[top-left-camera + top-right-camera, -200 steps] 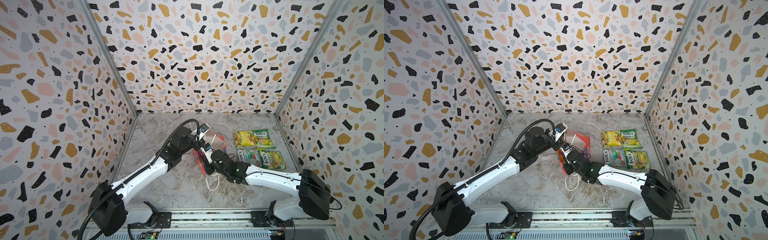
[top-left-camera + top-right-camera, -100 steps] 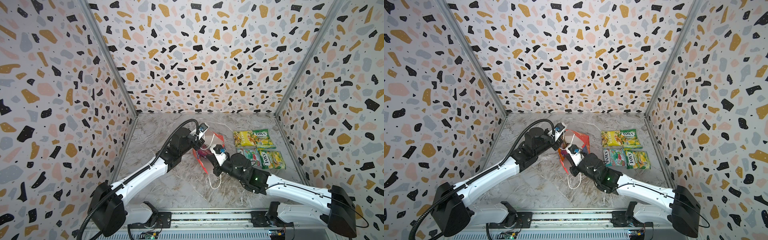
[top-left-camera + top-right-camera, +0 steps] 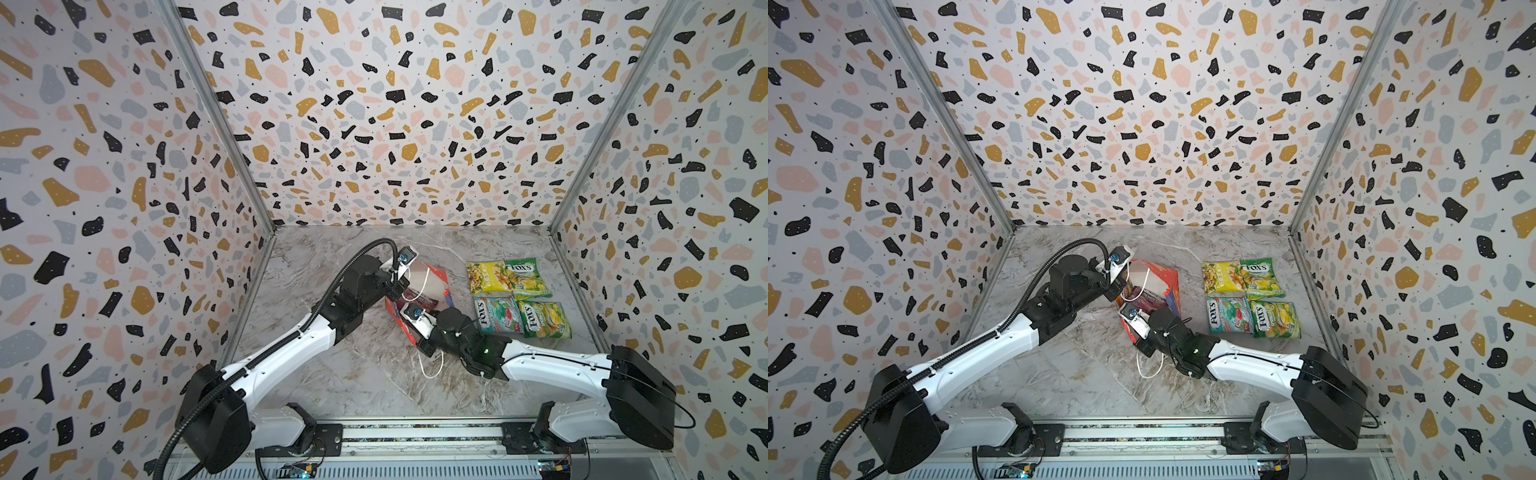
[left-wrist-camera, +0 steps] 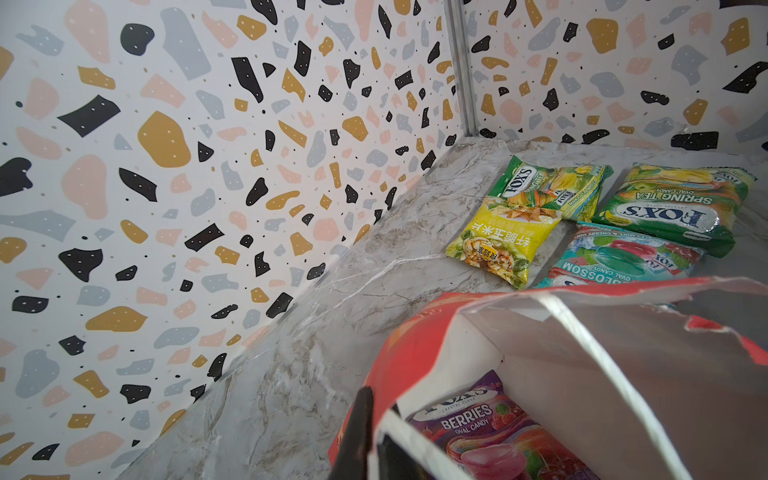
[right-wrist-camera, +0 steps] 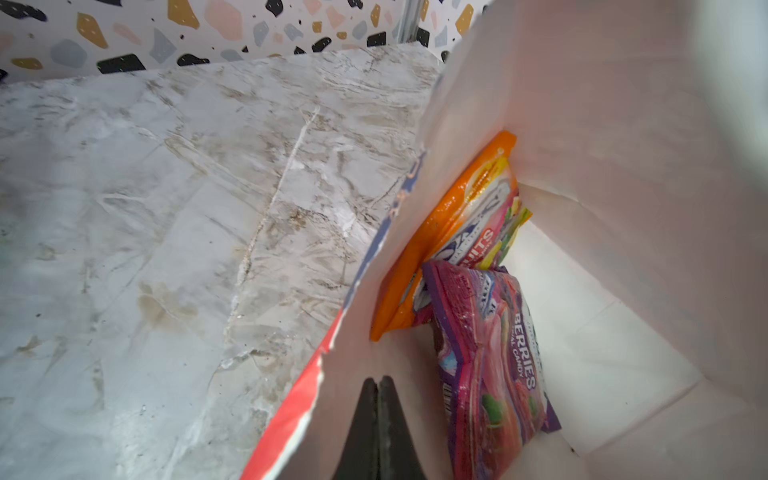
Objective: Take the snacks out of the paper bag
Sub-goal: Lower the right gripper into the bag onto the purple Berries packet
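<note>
While the right arm has re-posed over the last second, its elbow swinging out and back, the right gripper [image 5: 377, 386] has kept to the mouth of the paper bag [image 4: 401, 347]. Nothing new has come out. The same four packets already out [image 3: 498, 316] lie together on the table [image 3: 365, 386], well beyond the right fingers on their outer side, just as they lay a second ago.

The right fingers are pressed together and hold nothing. Their tips sit just inside the torn rim, with the purple packet [image 5: 490, 361] close ahead of them and the orange packet [image 5: 449, 232] further in, leaning on the bag wall. The left gripper [image 4: 378, 424] is clamped on the bag's rim, one finger outside the red wall and one inside, holding the mouth open.

By my reading, two snacks are left. The reach into the bag is lined up, but the right fingers must part before they can take the purple one.
</note>
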You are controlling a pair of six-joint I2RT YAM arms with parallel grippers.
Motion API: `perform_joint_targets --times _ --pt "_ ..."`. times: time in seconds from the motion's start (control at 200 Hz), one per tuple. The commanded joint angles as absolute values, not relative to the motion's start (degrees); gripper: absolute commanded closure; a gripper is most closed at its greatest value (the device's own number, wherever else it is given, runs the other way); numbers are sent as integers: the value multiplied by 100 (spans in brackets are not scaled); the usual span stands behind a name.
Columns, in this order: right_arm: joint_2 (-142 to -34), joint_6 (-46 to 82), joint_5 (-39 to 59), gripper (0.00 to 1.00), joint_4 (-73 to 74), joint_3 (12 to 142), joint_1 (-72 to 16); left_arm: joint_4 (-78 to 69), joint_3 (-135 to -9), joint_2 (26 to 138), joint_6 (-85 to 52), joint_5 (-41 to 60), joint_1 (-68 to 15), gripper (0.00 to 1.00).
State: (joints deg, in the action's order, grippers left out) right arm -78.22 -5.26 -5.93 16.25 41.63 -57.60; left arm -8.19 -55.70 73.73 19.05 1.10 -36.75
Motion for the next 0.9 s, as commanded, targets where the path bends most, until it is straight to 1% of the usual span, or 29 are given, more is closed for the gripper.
perform_joint_targets --times 0.0,0.205,0.511,0.556,0.691,0.781,0.851,0.896 --pt "-7801 -493 -557 100 1420 4411 -5589 -1107 -5651 7216 1907 105 -3683 100" --pt "-8174 -667 -1120 100 1242 4621 -5546 -1138 -5632 7206 1934 149 -3683 100" --pt "-8534 -746 -1963 100 1596 4759 -5548 -1124 -5634 7224 1934 176 -3683 100" --pt "-8588 -785 -2054 98 1681 4763 -5546 -1117 -5637 7224 1931 185 -3683 100" --pt "-8902 -892 -2491 97 1674 4929 -5555 -1115 -5640 7207 1934 189 -3683 100" --pt "-9008 -870 -2880 92 1668 5055 -5572 -1133 -5633 7216 1933 198 -3683 100" --pt "-8949 -859 -2882 91 1759 5050 -5567 -1127 -5634 7219 1934 193 -3683 100" --pt "-8885 -955 -2695 89 1805 5005 -5572 -1130 -5634 7223 1925 194 -3685 100"
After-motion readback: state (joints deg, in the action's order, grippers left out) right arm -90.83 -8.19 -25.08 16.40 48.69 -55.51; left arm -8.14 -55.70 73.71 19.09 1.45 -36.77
